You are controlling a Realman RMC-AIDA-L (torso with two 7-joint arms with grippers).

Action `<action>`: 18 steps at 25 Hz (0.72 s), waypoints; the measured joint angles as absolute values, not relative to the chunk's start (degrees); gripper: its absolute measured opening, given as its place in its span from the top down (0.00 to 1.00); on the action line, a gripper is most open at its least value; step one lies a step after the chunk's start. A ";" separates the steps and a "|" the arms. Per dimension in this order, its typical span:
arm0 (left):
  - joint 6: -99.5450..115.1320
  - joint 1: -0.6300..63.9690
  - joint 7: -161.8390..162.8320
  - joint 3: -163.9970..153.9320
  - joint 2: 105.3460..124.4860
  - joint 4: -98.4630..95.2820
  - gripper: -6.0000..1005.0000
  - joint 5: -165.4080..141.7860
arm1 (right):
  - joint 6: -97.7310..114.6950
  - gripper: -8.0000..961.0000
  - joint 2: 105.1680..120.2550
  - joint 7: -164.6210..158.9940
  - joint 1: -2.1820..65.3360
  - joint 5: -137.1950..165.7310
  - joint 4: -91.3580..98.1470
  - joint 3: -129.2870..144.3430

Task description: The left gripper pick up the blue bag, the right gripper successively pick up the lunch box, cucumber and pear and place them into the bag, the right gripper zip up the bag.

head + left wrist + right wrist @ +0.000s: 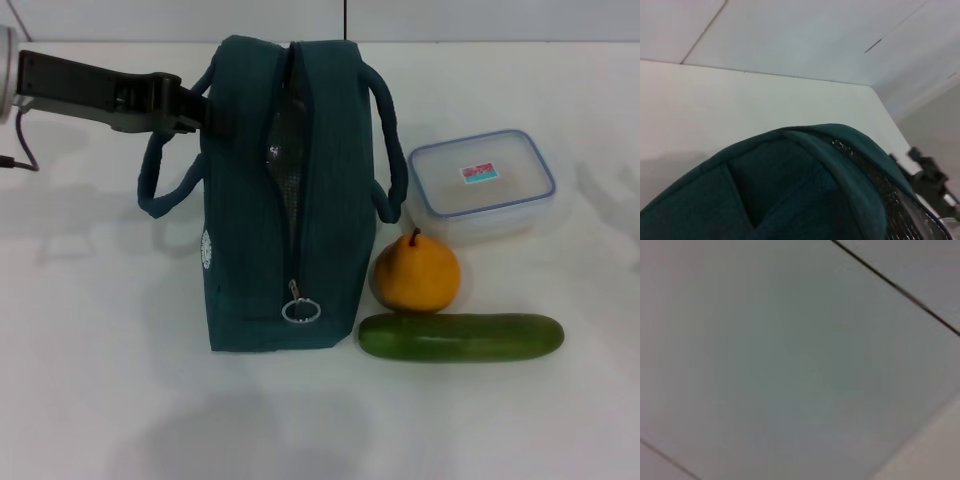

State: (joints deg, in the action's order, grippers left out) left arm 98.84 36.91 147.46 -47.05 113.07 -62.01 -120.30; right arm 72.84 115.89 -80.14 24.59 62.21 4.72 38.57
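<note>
we see the blue bag [285, 200] standing upright near the middle of the white table [100, 380], its zipper partly undone so a strip of silver lining shows, the ring pull [301, 310] lying low at the near end. the left gripper [205, 108] reaches in from the left side at the bag's upper far corner, right by the left handle [160, 185], but we cannot tell whether its fingers are spread or clamped, nor whether they hold fabric; the left wrist view only shows the bag's rounded top close below. the right gripper appears in no view, and its wrist camera shows only plain grey panels. we judge the bag soft and light, likely to sag and fold when lifted, so a handle or the stiffer top seam seems the sound place to hold it while keeping the mouth open. just right of the bag sit the lunch box [482, 185], the pear [417, 272] and the cucumber [461, 336], the pear close beside the bag and nearly touching the cucumber. the box looks rigid and smooth, best taken across its short sides; the pear is round and could roll; the cucumber is slick and long. open table lies in front and to the left, while the right flank is crowded.
</note>
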 joint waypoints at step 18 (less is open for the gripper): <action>99.08 35.49 143.73 -47.11 113.61 -62.08 0.94 -120.11 | 65.25 0.16 116.19 -91.91 32.04 65.49 -4.33 39.46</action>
